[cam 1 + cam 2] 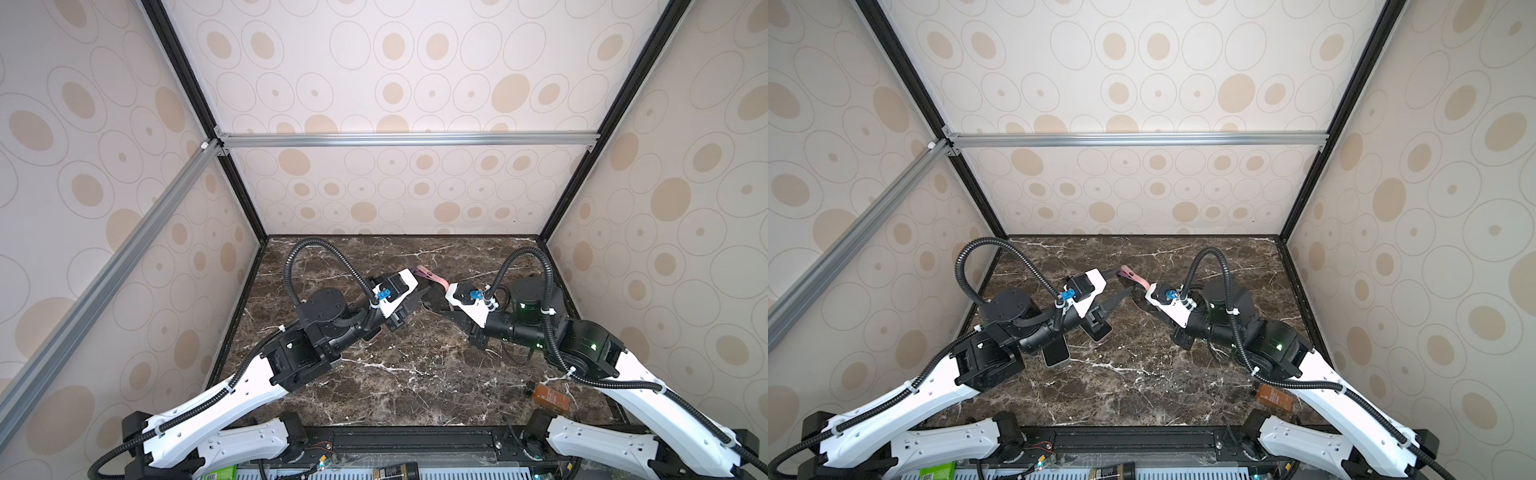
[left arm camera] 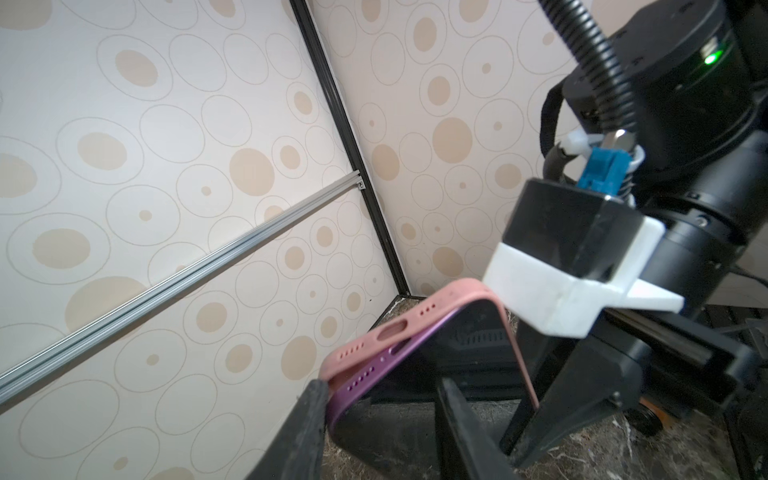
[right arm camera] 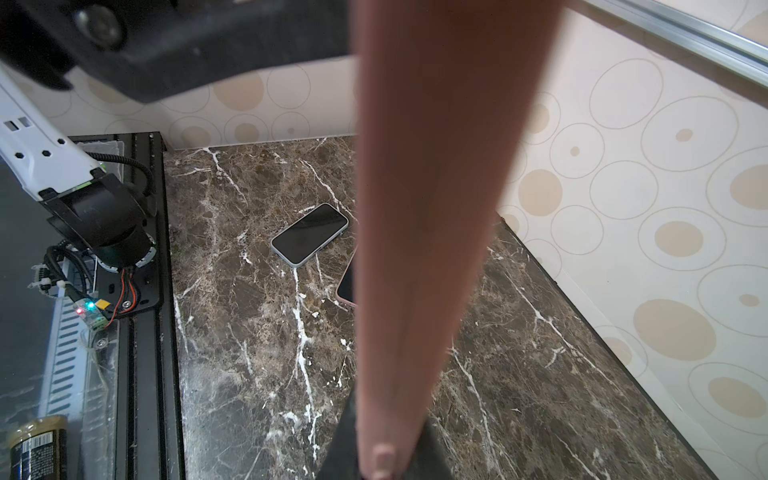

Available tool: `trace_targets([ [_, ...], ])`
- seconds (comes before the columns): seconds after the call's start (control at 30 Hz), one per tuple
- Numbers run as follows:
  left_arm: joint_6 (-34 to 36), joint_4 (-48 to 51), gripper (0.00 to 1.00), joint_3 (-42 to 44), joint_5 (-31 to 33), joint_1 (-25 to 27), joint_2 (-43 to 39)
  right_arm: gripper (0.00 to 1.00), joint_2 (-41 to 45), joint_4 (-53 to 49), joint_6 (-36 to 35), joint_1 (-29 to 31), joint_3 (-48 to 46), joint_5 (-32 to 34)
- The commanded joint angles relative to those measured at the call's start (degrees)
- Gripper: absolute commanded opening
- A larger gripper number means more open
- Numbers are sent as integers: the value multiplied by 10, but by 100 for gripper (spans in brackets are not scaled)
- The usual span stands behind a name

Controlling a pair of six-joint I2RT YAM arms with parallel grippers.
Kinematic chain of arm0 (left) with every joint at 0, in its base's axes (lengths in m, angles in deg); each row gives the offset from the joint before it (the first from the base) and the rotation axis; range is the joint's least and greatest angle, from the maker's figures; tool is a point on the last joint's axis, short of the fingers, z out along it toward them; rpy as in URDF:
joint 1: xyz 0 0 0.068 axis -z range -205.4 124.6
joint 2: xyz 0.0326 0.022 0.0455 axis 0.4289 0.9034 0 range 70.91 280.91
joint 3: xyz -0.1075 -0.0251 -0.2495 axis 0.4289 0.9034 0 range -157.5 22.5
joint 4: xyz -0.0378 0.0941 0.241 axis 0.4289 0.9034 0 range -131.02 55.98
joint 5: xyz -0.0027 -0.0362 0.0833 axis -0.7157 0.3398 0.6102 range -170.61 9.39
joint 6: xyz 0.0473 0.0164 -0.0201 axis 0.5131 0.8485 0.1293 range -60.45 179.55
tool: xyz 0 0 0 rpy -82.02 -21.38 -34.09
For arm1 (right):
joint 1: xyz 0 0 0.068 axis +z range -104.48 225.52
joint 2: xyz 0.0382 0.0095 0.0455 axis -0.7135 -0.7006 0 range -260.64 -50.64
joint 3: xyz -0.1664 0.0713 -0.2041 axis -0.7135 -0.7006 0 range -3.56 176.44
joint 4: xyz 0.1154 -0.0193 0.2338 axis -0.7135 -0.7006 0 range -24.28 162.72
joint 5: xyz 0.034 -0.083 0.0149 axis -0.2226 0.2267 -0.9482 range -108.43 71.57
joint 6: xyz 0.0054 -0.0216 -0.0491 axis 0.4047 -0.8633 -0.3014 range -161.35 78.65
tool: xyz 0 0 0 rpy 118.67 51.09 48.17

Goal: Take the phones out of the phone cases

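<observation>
The pink phone case (image 2: 419, 309) is held up edge-on above the middle rear of the marble table (image 1: 395, 374) in both top views. My right gripper (image 3: 384, 465) is shut on one end of the phone case (image 3: 436, 208). The purple phone (image 2: 374, 376) sits in the case, and its corner has come away from the pink rim. My left gripper (image 2: 382, 384) straddles that corner with its jaws apart. One of the fingers (image 2: 309, 424) touches the purple edge. The other stands in front of the dark screen; I cannot tell whether it presses on it.
Two more phones lie flat on the table under the left arm, one light-edged (image 1: 1056, 353) (image 3: 309, 235) and one pink-edged (image 3: 347, 286). An amber bottle (image 1: 550, 397) lies front right beside the right arm. A dark jar (image 3: 37, 444) lies on its side past the front rail.
</observation>
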Motion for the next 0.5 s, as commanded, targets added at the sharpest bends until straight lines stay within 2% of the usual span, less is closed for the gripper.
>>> trace_targets([
  [0.0,19,91,41,-31,-78,-12,16,0,3,33,-37,18,27,-62],
  [0.23,2,120,37,-39,-159,-52,16,0,3,32,-30,17,31,-79],
  [0.47,-7,152,34,-64,-307,-113,31,0,-12,-18,-52,17,63,-110],
])
